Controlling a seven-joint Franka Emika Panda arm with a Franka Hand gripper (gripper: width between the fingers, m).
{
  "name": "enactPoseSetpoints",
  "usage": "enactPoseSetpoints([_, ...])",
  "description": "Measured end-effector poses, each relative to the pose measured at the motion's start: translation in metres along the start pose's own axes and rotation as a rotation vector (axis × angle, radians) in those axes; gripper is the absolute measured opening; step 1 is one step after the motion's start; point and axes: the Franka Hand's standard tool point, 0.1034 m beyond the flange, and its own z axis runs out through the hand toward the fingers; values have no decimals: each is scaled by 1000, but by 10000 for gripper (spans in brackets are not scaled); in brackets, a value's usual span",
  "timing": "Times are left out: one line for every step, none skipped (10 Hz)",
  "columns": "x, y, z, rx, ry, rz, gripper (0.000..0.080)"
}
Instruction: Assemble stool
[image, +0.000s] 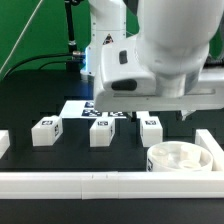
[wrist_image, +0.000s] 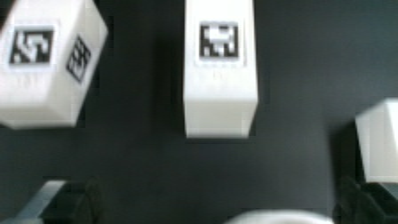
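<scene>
Three white blocky stool legs with square tags stand in a row on the black table: left (image: 45, 130), middle (image: 101, 131) and right (image: 151, 128). The round white notched seat disc (image: 180, 158) lies in front of them at the exterior view's right, against the rail. In the wrist view, two legs (wrist_image: 50, 65) (wrist_image: 222, 70) show in part, the rail's end shows at the edge, and a bit of the seat (wrist_image: 285, 215) shows too. My gripper (wrist_image: 214, 205) hangs above the legs, open and empty, with its dark fingers (wrist_image: 64, 200) far apart. The arm (image: 150, 60) mostly hides it in the exterior view.
A long white rail (image: 90, 182) runs along the front of the table and turns up beside the seat at the right (image: 214, 150). The marker board (image: 92, 110) lies flat behind the legs. A white piece (image: 4, 143) shows at the left edge.
</scene>
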Motion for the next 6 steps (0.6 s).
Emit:
enactPoseSetpoints([-2, 1, 5, -2, -80, 0, 649])
enactPoseSetpoints([0, 3, 19, -4, -140, 4, 649])
enactPoseSetpoints([-11, 3, 36, -12, -261, 18, 649])
enactPoseSetpoints([-15, -1, 39, -22, -326, 21, 649])
enactPoseSetpoints([-9, -2, 38, -21, -303, 12, 649])
enactPoseSetpoints([-9, -2, 38, -20, -303, 13, 649])
